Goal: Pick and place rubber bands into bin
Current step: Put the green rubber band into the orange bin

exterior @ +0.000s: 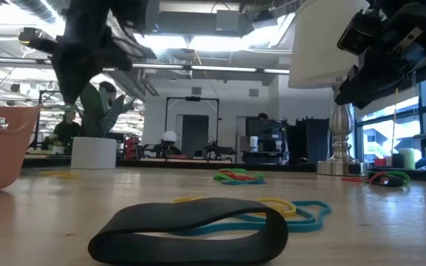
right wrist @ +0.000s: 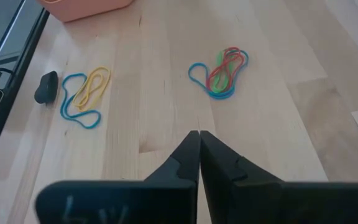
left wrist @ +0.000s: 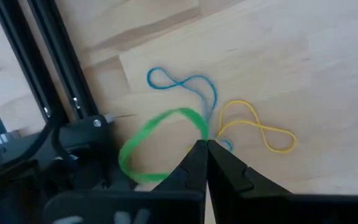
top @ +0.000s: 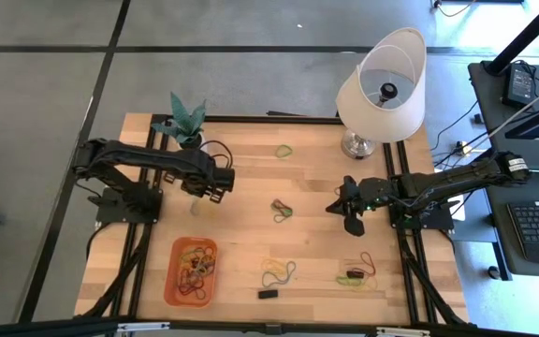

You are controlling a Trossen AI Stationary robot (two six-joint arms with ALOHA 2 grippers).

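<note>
My left gripper (top: 204, 190) hangs in the air near the potted plant, above the table's far left part. It is shut on a single green rubber band. My right gripper (right wrist: 199, 134) is shut and empty, hovering over the table's right half (top: 349, 213). The orange bin (top: 192, 271) sits at the near left and holds several bands. Loose bands lie flat on the wood: a green one (top: 284, 150), a mixed cluster (top: 282, 210), a blue and yellow pair (top: 277, 271) and another cluster (top: 358, 276). My left gripper pinches the green band between its two fingertips (left wrist: 197, 155). The green loop sticks out loosely past the fingertips, lifted clear of the table.
A small black rubber band (top: 268, 294) lies near the front edge, close in the low view (exterior: 191, 229). The white plant pot (exterior: 95, 151) stands at the far left and a lamp (top: 382, 89) at the far right. Black frame rails (top: 405, 262) run along both table sides.
</note>
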